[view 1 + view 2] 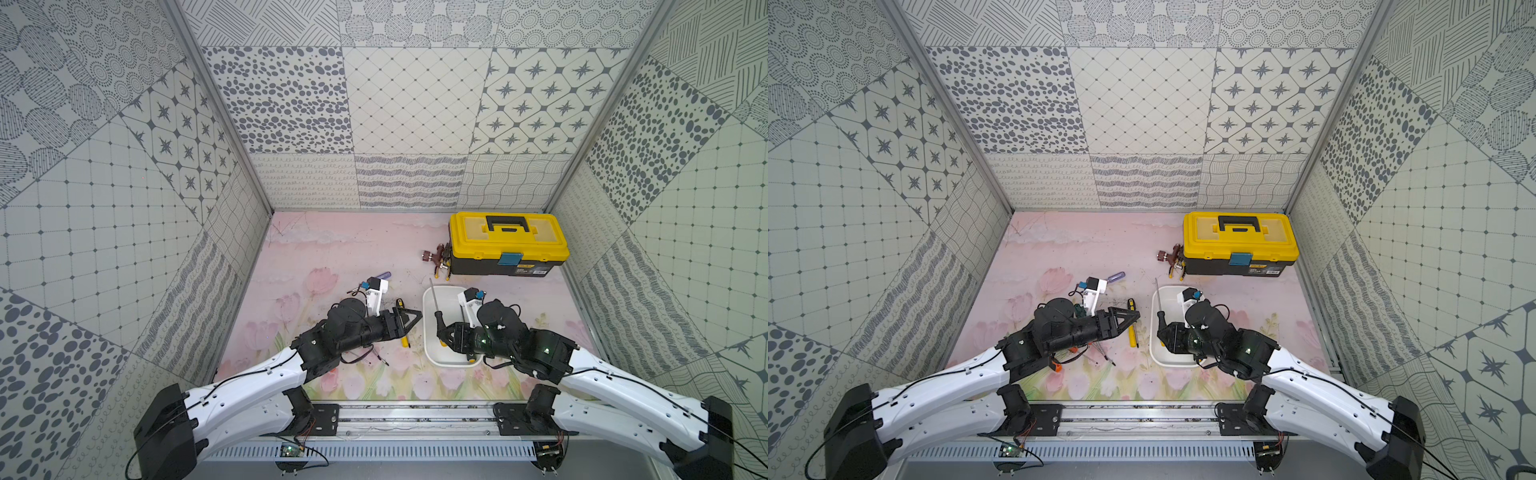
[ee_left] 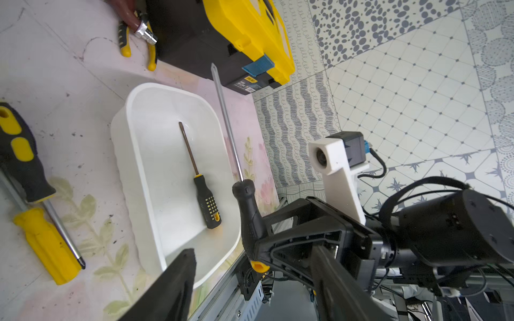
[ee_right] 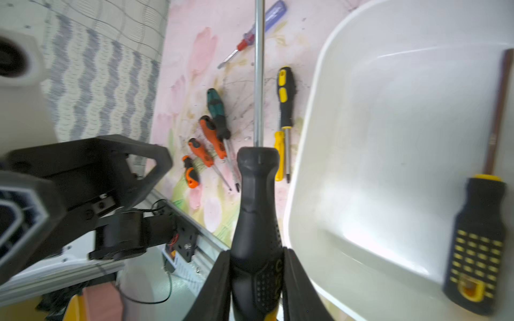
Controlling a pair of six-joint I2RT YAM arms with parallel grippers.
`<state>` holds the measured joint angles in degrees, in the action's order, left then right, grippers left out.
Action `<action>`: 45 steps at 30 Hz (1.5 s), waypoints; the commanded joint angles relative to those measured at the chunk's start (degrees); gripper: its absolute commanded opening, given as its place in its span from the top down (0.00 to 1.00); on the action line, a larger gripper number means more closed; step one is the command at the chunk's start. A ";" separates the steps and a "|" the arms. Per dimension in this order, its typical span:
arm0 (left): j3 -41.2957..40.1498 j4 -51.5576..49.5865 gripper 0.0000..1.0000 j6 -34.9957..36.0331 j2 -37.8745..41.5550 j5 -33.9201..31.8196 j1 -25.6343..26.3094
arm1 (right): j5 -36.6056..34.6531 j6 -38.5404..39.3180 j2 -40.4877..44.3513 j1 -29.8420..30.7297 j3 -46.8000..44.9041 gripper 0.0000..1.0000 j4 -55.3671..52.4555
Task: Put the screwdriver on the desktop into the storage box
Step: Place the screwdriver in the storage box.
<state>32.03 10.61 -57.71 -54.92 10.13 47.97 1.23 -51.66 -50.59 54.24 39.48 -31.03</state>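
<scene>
Right wrist: screwdriver (image 3: 257, 178) handle between both fingers (image 3: 300, 286) (touching).

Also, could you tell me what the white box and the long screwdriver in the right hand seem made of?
The storage box looks like glossy white plastic: soft highlights, rounded moulded corners. The long screwdriver in the right hand has a bright shaft, probably steel, and a matte black handle with a dimpled grip, likely rubbery plastic, yellow at the end.
</scene>
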 commanded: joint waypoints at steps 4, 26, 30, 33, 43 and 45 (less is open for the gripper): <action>3.38 -13.59 0.35 3.99 -3.48 -7.59 -0.31 | -6.81 1.57 -6.59 -0.21 2.70 1.00 -11.44; 5.20 -16.68 0.43 5.49 -8.70 -6.72 -0.33 | -10.46 -0.20 -17.09 -0.62 4.43 0.72 -12.77; 5.50 -17.18 0.43 5.65 -8.96 -6.95 -0.26 | -10.75 -0.55 -15.63 -0.55 4.54 0.48 -12.85; 5.84 -18.18 0.43 5.66 -9.17 -7.89 -0.32 | -10.74 -0.29 -13.81 -0.21 4.50 0.47 -12.77; 14.93 -26.93 0.46 7.17 -17.74 -14.96 -0.42 | -12.62 1.73 -10.04 6.09 5.75 0.66 -8.58; 18.51 -28.53 0.48 8.57 -21.92 -16.23 -0.42 | -12.27 1.73 -10.19 6.71 5.36 0.71 -7.12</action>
<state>44.64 -11.75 -52.82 -70.98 -0.60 47.97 -10.02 -50.43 -61.32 60.14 43.77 -41.74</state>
